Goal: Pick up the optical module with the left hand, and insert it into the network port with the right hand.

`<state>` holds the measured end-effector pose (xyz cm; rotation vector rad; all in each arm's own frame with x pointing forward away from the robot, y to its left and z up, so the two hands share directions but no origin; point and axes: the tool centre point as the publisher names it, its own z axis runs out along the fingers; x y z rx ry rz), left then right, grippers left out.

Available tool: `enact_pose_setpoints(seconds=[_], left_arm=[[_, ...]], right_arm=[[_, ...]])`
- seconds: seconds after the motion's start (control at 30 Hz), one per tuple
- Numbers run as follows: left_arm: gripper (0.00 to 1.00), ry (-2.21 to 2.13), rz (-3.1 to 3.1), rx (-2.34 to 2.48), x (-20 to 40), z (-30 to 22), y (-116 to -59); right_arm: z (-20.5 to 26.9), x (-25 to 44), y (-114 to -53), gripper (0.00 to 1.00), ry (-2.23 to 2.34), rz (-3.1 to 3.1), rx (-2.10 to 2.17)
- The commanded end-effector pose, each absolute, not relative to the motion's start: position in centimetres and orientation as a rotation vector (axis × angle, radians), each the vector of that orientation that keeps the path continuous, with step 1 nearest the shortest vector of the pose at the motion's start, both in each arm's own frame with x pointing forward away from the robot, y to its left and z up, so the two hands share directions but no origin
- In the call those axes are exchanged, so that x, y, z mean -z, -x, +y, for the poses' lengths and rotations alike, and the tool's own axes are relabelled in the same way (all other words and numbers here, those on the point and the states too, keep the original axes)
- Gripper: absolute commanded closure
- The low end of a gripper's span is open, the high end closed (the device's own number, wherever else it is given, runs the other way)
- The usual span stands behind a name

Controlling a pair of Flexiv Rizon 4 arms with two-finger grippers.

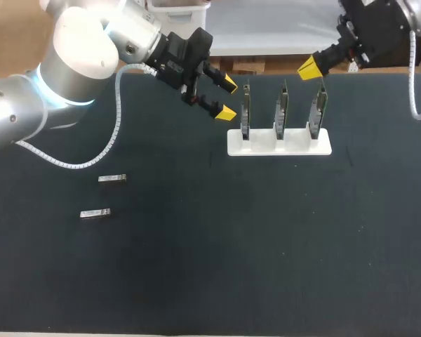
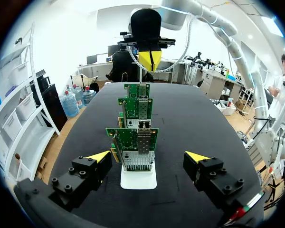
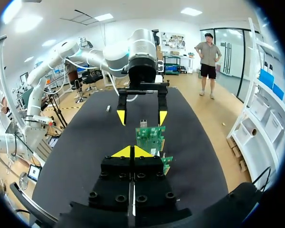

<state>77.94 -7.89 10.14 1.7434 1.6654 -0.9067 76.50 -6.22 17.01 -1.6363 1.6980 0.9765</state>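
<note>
**Left gripper open, right gripper closed**

The left arm (image 1: 77, 49) comes in from the left side and reaches toward the middle. The left gripper (image 1: 228, 99) has its two yellow-tipped fingers spread wide apart. The right arm (image 1: 379, 24) enters from the far right corner. The right gripper (image 1: 309, 69) has its fingers pressed together, the yellow tips touching. The two grippers point toward each other, well apart.
</note>
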Motion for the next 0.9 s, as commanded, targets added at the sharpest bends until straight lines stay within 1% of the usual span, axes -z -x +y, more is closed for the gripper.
enact_pose_setpoints(seconds=[0.03,0.9], left_arm=[[0.0,-1.748,1.671,0.907,-10.2,-8.0,-78.1],[0.0,-1.748,1.671,0.907,-10.2,-8.0,-78.1]], right_arm=[[-6.5,-16.8,-77.1,1.0,1.656,1.694,-0.991],[-6.9,-15.1,-77.0,1.0,1.653,1.738,-1.003]])
